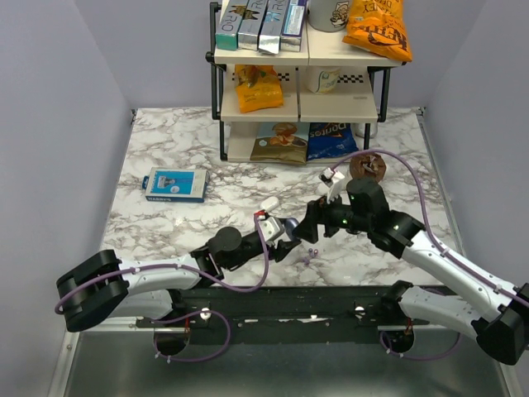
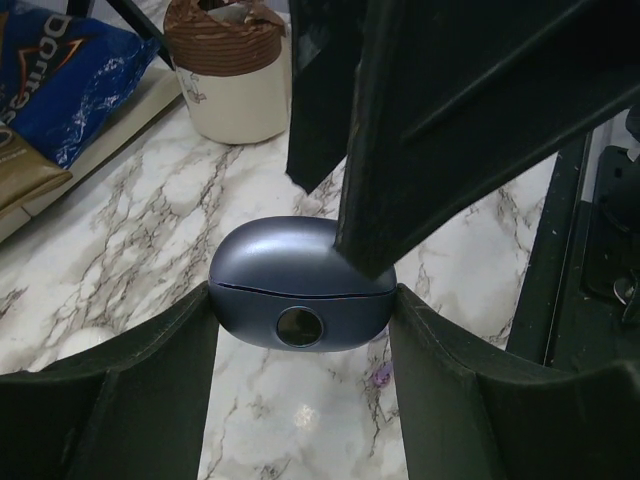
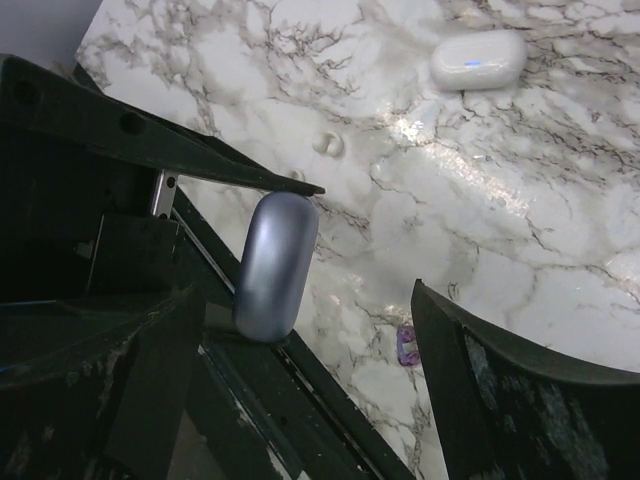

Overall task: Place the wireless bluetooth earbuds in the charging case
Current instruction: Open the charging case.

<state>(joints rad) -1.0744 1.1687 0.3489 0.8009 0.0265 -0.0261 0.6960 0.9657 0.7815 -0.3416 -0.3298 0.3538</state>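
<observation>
Charging case [image 2: 285, 265]: lavender-blue, rounded, lid closed. A thin seam runs across the front, with a round dark dot below it. It's clamped side to side in the left gripper [image 2: 302, 318], both fingers touching it, over the marble table [image 1: 165, 141]. Right gripper [image 3: 310, 300]: fingers wide apart, holding nothing, right at the case.

View differences:
- Only the left wrist view shows the seam and the dot. It also shows a dark right-gripper finger crossing the case's top edge; contact or not, can't tell.
- The right wrist view shows the case edge-on, as a slim oval.
- The top view has the case mostly hidden between the grippers. It is the only view with both purple earbuds [image 1: 312, 251], lying on the table just beside the case on the arm-base side. Each wrist view catches one.

Past the case: white oval earbud case [image 3: 478, 60], brown-and-cream cup [image 2: 230, 70], blue bag reading "Doritos" [image 1: 333, 137] on the rack [image 1: 220, 99]. Off to the case's left is a blue box [image 1: 175, 184], label too small to read.
</observation>
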